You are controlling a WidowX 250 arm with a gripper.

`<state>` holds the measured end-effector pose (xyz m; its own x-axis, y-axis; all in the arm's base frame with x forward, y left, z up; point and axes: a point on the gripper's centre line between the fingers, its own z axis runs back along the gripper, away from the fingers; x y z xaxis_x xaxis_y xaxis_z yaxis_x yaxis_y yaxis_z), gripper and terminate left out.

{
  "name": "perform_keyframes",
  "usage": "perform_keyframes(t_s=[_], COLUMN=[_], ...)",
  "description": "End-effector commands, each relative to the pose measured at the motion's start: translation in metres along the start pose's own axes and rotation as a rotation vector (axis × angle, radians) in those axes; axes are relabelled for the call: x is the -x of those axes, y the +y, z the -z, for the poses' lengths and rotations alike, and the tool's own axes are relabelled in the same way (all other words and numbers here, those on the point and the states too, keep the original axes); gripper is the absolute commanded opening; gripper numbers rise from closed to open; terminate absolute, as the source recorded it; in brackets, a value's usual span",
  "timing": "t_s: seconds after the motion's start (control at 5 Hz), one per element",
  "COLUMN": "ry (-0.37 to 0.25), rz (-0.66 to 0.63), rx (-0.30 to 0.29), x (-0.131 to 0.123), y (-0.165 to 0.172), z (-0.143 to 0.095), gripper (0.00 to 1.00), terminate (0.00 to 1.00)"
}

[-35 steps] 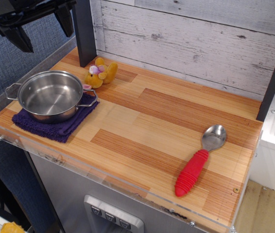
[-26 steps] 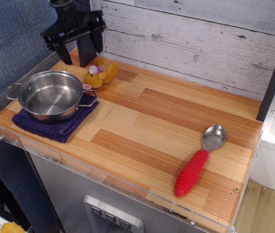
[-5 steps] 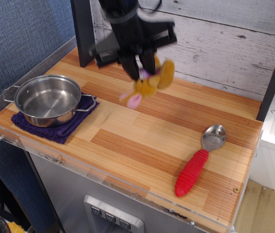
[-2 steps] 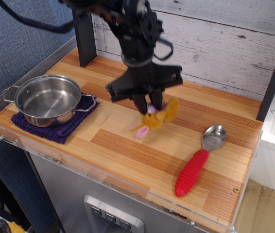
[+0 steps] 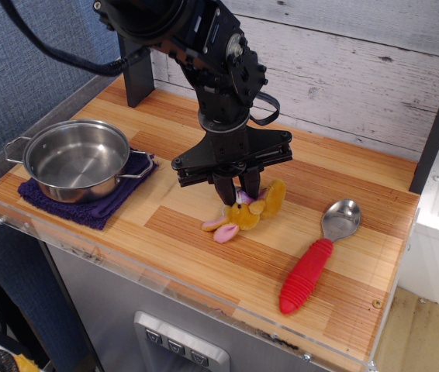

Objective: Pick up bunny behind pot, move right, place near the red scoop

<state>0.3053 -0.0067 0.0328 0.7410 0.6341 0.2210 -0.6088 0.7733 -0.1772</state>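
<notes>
Bunny on the counter, directly beneath the gripper

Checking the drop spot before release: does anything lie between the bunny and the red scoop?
Nothing visible does. The bunny, under the tool, lies on the table left of the scoop, with only bare wood between them. The pot sits far left.

Evenly and brightly lit from above, soft and diffuse. Faint shadows under the bunny and beside the red scoop. Bright highlights inside the pot and on the scoop's bowl. Sharp at centre; dark, low in detail at upper left of the frame.
</notes>
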Motion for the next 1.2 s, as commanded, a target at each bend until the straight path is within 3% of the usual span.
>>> perform_keyframes(t_s=[0.0,0.4,1.0], ry=[-0.064,-0.092,-0.183], rz=[-0.003,-0.048,-0.115], rx=[-0.001,0.003,0.128], x=[-0.004,-0.016,-0.048], y=[0.002,0.006,0.005], z=[-0.024,-0.033,-0.119], gripper=[1.0,1.0,1.0], terminate=[0.0,0.0,0.0])
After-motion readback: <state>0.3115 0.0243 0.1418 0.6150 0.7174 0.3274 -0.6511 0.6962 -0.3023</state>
